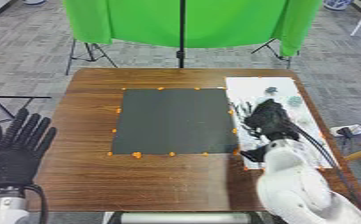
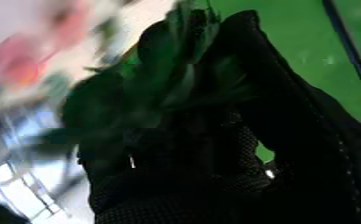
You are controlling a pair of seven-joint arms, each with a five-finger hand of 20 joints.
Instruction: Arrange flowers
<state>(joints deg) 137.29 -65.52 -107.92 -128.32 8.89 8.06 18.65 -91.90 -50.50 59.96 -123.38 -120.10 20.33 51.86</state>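
Flowers (image 2: 21,62) are showing beyond the right hand (image 1: 270,120), which is pinching greenery (image 2: 136,102) near the table's (image 1: 88,175) right edge.

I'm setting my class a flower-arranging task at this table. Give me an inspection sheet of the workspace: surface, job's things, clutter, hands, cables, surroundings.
Surface: brown wooden table, with a dark mat and a white sheet to its right.
Job's things: pink flowers, blurred; green leaves against the right hand, grip unclear.
Clutter: orange marks along the mat's edges.
Hands: left open, beyond the table's left edge; right above the white sheet.
Cables: black cable along the right arm; another at the left wrist.
Surroundings: green cloth behind the table; grey floor.
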